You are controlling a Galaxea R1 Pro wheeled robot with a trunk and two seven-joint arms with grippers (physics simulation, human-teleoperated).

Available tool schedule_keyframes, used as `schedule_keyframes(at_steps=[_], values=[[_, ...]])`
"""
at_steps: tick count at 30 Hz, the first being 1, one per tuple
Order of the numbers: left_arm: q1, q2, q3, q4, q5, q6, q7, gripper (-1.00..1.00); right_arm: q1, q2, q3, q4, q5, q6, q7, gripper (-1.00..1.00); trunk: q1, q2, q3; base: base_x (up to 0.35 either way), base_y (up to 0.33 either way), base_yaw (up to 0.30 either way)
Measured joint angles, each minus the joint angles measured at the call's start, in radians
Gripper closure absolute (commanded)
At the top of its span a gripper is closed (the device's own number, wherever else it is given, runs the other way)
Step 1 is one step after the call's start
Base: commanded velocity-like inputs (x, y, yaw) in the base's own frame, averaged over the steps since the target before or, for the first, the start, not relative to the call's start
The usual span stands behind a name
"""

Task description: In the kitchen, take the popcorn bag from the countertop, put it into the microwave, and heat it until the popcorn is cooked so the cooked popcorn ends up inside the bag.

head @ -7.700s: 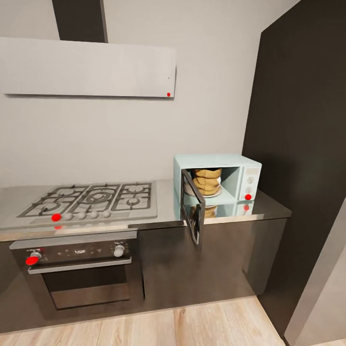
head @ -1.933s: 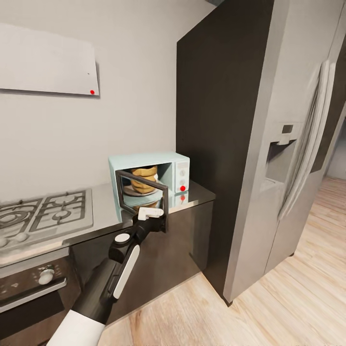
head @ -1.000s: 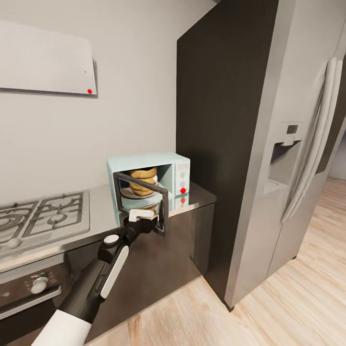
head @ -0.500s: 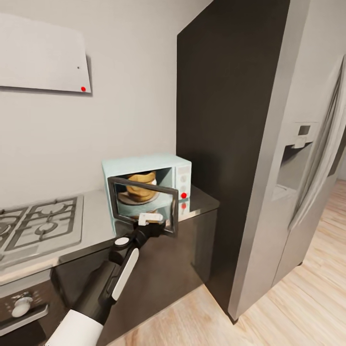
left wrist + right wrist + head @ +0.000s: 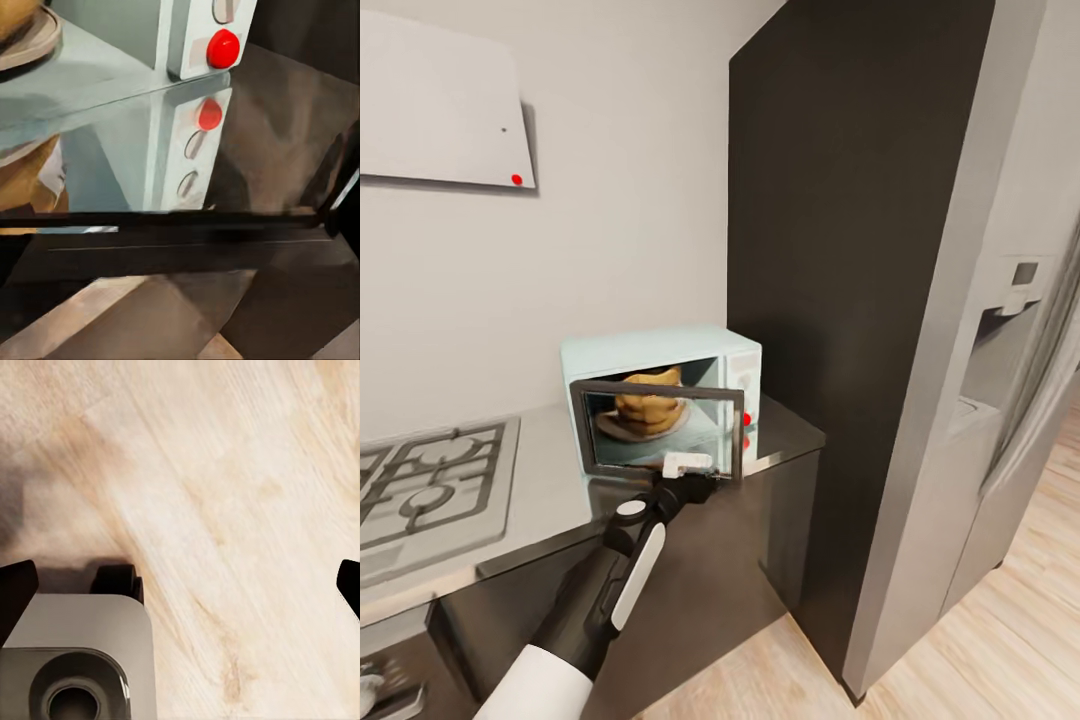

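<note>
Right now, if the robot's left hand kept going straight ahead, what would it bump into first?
Most likely the microwave door. The left gripper sits at the door's lower edge, pointing toward the microwave. The popcorn bag sits behind the glass, though depth is hard to judge.

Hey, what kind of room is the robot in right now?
A home kitchen, by the look of it. A microwave sits on a grey countertop beside a gas hob, a tall steel fridge stands to the right, and the floor is light wood.
</note>
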Motion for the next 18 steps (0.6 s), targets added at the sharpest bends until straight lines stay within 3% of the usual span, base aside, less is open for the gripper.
schedule_keyframes(at_steps=[18], values=[[0.0,-0.009,-0.003,0.012,0.0,-0.008,0.002,-1.0,0.0,0.003,0.001,0.0,0.0,0.002,0.001,-1.0,0.0,0.0,0.0,0.24,0.0,0.0]])
